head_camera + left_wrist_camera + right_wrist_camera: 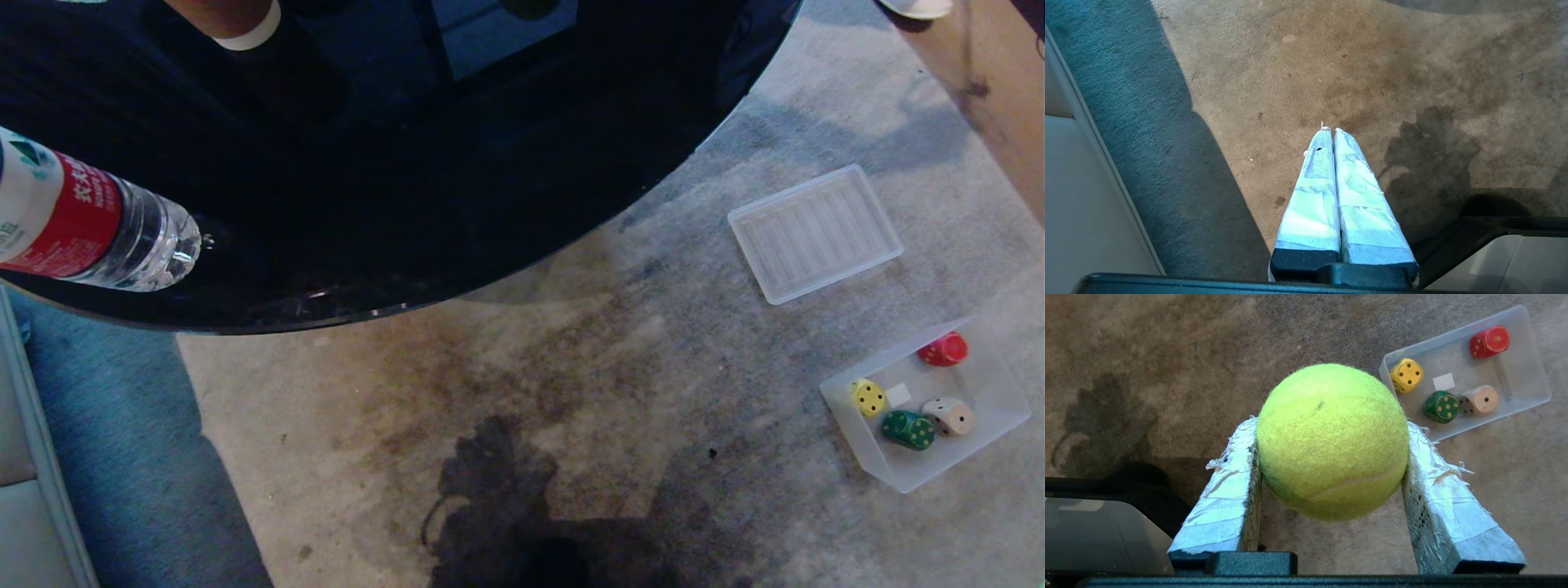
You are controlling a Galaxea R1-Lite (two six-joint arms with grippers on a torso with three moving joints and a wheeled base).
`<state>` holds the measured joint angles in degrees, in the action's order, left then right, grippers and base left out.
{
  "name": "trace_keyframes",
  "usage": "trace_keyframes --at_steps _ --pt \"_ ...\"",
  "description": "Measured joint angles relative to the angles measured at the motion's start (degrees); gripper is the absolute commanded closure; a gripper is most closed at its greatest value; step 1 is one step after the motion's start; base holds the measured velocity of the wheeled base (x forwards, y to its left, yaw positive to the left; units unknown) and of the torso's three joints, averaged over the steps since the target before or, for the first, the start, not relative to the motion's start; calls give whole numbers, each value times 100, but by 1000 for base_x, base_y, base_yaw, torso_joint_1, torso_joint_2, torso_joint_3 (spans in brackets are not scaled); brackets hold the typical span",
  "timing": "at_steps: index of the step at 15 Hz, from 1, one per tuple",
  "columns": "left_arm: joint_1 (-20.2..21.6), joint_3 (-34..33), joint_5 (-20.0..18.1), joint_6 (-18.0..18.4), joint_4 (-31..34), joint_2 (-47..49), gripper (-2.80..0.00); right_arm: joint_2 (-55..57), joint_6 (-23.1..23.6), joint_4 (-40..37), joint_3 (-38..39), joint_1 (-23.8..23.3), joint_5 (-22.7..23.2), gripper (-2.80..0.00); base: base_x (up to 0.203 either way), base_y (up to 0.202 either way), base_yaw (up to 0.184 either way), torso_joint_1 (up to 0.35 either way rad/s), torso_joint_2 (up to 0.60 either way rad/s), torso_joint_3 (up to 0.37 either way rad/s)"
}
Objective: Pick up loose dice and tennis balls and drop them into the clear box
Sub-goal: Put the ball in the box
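Stained beige carpet everywhere, glossy black round table with a water bottle near its edge. Right gripper was clamped on a tennis ball above the carpet, left gripper pinched together holding nothing. Four dice sat in the clear box on the carpet, ribbed lid lying nearby.

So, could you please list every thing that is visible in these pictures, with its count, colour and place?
dice: four, yellow, red, dark green and beige, inside the clear box
clear box: one, translucent whitish, on the carpet, right side of head view
white sticker: one, on the box floor
ribbed lid: one, translucent, flat on the carpet, beyond the box
tennis ball: one, yellow-green, between the right gripper's fingers
water bottle: one, clear with red label, on the black table
black table: one, round-edged, glossy
carpet: beige, stained
left gripper: shut, over the carpet
right gripper: shut on the tennis ball, above the carpet
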<state>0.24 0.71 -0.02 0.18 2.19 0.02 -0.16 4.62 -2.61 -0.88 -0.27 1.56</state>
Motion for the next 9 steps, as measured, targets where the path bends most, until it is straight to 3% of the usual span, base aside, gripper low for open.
trace_keyframes --at_steps 3,9 --pt "-5 0 2 1 1 0 0 4 -13 -2 0 0 0 0 1 0 -30 1 -1 1" --pt "0 0 2 0 -2 0 0 5 -22 0 0 0 0 0 2 10 -161 2 3 2"
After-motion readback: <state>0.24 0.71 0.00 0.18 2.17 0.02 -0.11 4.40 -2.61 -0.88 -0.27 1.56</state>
